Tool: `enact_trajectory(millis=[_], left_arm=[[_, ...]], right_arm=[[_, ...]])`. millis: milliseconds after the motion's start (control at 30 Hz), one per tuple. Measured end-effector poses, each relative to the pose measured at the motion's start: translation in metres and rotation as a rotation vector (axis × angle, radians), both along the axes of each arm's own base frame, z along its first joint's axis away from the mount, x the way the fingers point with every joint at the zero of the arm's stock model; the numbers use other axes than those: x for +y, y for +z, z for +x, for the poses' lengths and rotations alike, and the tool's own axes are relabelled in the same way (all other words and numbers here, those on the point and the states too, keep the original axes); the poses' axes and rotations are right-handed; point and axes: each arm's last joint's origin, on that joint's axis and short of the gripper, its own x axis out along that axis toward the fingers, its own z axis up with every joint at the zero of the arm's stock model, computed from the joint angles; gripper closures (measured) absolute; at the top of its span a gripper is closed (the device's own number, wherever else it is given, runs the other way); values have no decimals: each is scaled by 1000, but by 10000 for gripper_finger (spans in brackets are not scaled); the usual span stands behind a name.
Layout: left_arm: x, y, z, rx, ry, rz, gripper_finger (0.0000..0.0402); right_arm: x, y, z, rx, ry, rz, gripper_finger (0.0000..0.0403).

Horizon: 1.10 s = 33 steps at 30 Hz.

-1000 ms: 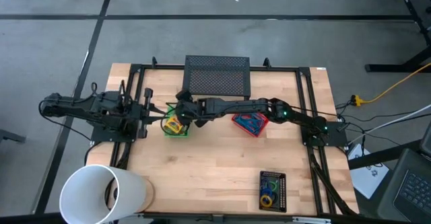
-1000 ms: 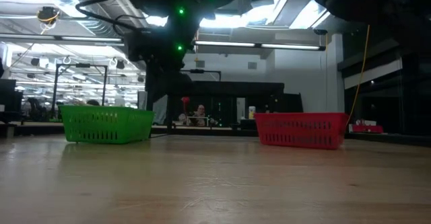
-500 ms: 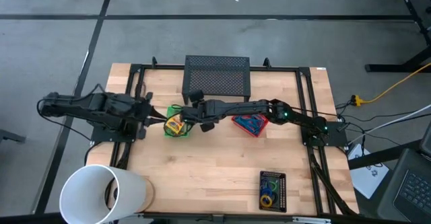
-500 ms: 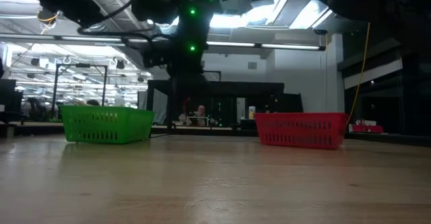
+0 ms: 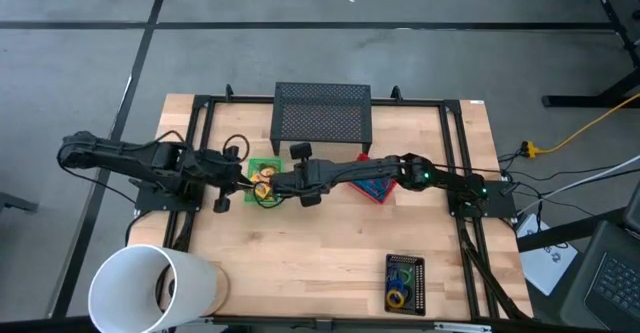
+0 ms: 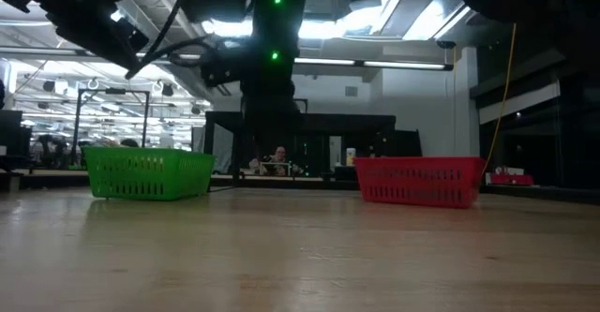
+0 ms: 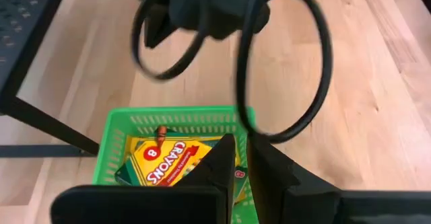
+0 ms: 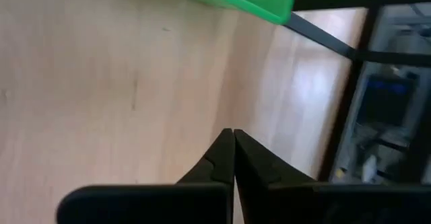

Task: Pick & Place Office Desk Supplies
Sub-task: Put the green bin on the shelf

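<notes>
Two arms meet over the green tray (image 5: 262,170) near the middle of the worktop (image 5: 330,263).

Going left to right: the big white cylinder (image 5: 150,291) lies at the near left corner. The left arm reaches in from the left, and its pincer (image 7: 241,158) hangs above the green tray with the fingers nearly together and nothing between them. Under it, yellow crayon boxes (image 7: 166,162) lie inside the tray, "CRAYONS" readable on the top one.

The right arm stretches across from the right side, and the right pincer (image 8: 234,144) sits just past the green tray's edge over bare wood, fingers pressed together, empty.

Behind the arms a black mesh tray (image 5: 322,112) stands at the far edge. The red tray (image 5: 373,187) is just right of centre, partly under the right arm, with something blue in it. Near the right front, a small black tray (image 5: 404,282) holds the rubber-band rings (image 5: 400,283), blue, green and yellow ones showing.
</notes>
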Motion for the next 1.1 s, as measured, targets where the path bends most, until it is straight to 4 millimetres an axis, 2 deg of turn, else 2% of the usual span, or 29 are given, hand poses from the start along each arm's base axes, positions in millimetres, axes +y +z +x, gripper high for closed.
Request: enact_trajectory(millis=[167,300,533,767,1100], left_arm=[[1,1,-1,-7,22,16,366],[1,0,0,-4,34,26,366],[1,-4,5,37,69,12,366],[4,-22,22,175,140,1,366],[20,-55,45,408,261,-41,366]], right_arm=[[0,17,-14,8,-94,-47,401],[-2,16,-21,34,-157,-45,402],[3,17,-21,29,-159,-43,402],[9,21,-24,17,-158,-40,402],[25,24,-26,7,-139,-37,403]])
